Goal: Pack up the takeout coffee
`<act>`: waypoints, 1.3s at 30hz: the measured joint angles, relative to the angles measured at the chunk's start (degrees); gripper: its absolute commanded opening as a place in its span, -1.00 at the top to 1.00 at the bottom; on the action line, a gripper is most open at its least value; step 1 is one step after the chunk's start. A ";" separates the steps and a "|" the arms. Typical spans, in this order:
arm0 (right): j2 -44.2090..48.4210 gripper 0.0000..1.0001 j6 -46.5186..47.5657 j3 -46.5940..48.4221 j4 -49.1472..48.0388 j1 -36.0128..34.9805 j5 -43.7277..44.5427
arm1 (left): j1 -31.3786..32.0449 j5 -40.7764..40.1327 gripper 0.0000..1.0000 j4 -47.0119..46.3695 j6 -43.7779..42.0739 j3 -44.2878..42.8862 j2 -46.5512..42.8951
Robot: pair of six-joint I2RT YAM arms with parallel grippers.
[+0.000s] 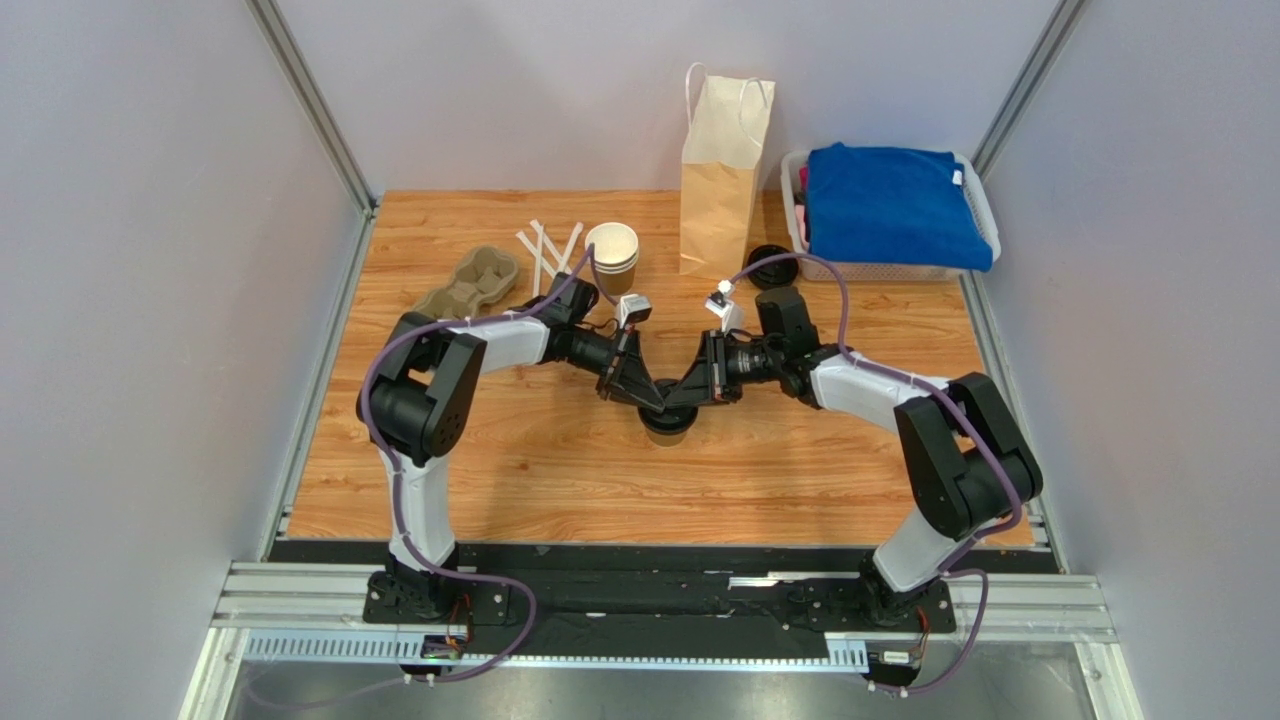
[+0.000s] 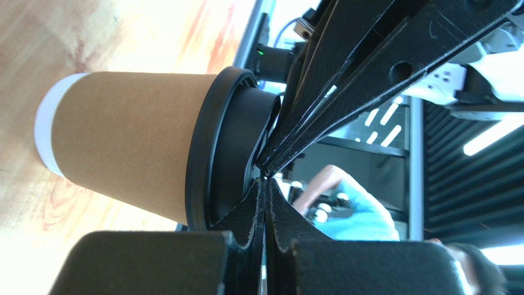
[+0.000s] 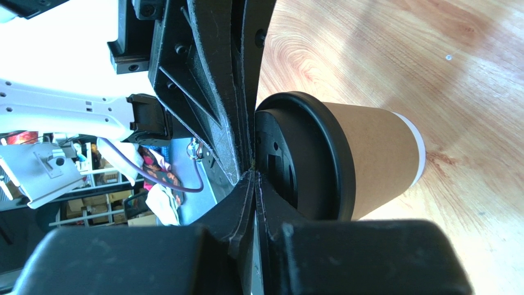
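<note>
The takeout coffee point(image 1: 669, 429) is a small brown kraft cup with a black lid, standing upright mid-table. Both grippers meet right over its lid. My left gripper point(image 1: 657, 399) is shut, its closed tips against the lid's top. My right gripper point(image 1: 688, 399) is shut too, tip to tip with the left. In the left wrist view the cup point(image 2: 129, 147) and its lid point(image 2: 227, 147) sit just left of my shut gripper point(image 2: 265, 178). In the right wrist view the cup point(image 3: 375, 153) and its lid point(image 3: 307, 160) sit just right of my shut gripper point(image 3: 254, 174). Neither gripper holds anything.
A tall kraft paper bag point(image 1: 723, 173) stands open at the back. A stack of lidless cups point(image 1: 612, 255), white sticks point(image 1: 549, 248) and a pulp cup carrier point(image 1: 470, 282) lie back left. A loose black lid point(image 1: 771, 264) and a white basket point(image 1: 977, 195) holding a blue cloth sit back right.
</note>
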State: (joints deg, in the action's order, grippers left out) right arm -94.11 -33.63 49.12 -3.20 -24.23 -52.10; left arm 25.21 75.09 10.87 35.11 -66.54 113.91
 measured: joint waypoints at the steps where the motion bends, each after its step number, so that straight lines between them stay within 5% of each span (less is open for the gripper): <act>1: 0.26 0.77 0.13 0.09 0.42 -0.07 0.26 | 0.17 -0.74 0.92 0.09 -0.04 -0.17 -0.31; 12: 6.93 0.35 -2.14 2.99 8.59 -0.39 2.05 | 2.16 -10.86 0.47 1.46 -1.29 -3.52 -5.03; 23: 18.14 0.41 4.11 5.42 18.49 4.74 1.88 | -2.91 -17.88 0.29 3.37 -2.14 4.17 -23.26; 39: 7.58 0.43 9.99 4.79 23.67 6.36 9.77 | -3.76 -25.77 0.27 10.03 -7.43 6.69 -14.19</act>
State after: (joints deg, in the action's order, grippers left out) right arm -86.52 -23.64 53.91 20.47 -17.87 -42.33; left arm 21.45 49.32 20.91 27.68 -59.86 99.72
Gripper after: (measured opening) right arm 0.284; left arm 0.368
